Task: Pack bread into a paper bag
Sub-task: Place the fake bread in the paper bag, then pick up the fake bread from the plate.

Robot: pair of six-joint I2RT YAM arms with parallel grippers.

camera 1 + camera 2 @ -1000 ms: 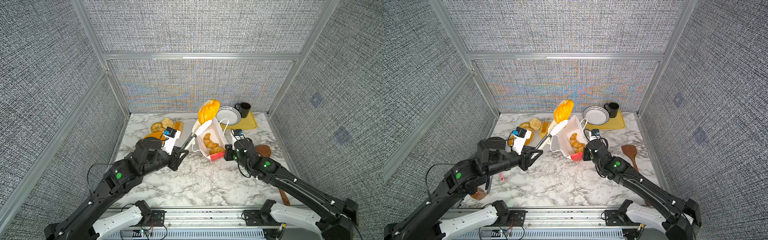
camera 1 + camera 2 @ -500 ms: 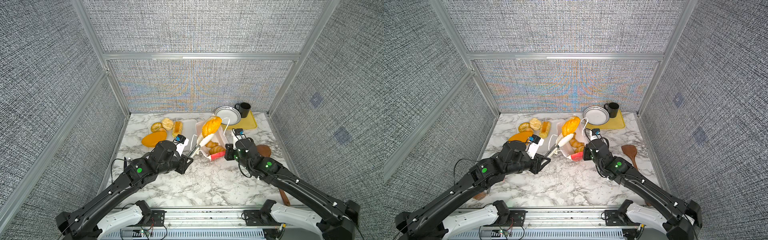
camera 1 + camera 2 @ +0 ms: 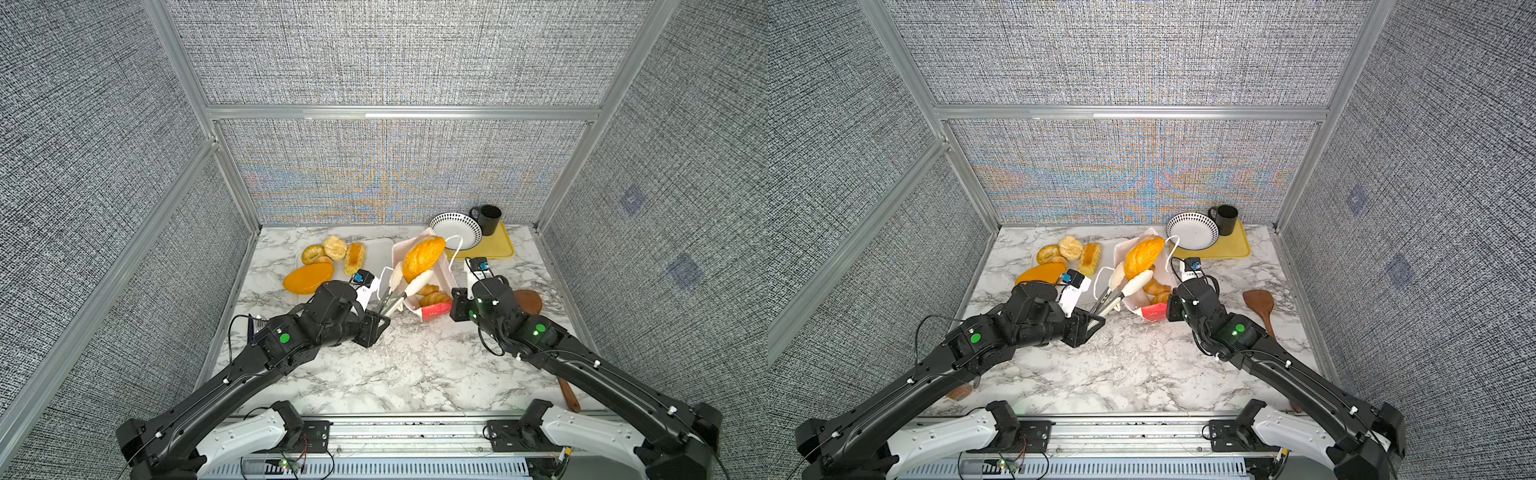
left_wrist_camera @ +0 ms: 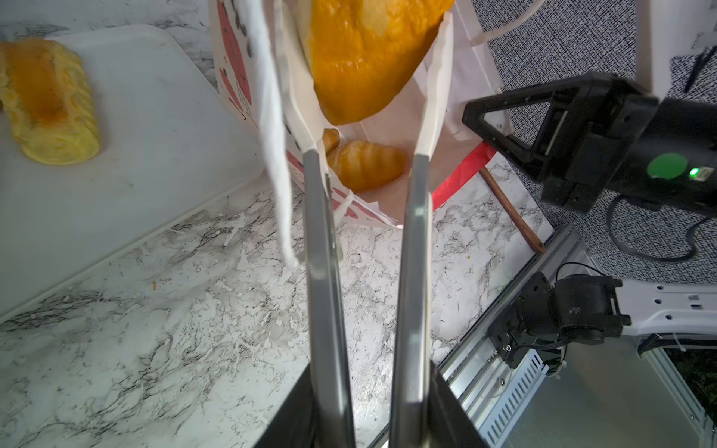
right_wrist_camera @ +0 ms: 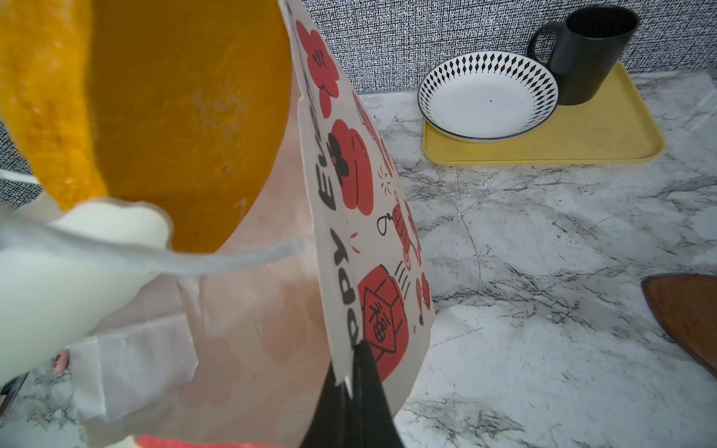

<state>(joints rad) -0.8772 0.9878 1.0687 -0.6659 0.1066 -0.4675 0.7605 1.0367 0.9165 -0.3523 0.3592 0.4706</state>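
Now the loaf point(image 3: 423, 257) sits at the mouth of the paper bag point(image 3: 434, 311).
Left claw point(image 3: 375, 327) opens tongs point(image 3: 399, 293) around it; right claw point(image 5: 359, 372) pinches the rim; loaf probably light, squashy; grip gently mid-body.

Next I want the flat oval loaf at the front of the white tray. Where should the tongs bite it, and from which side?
Best bite the oval loaf across its narrow width at mid-length, tongs coming from above: it lies flat, long axis running sideways, with the bagel close behind its far edge.
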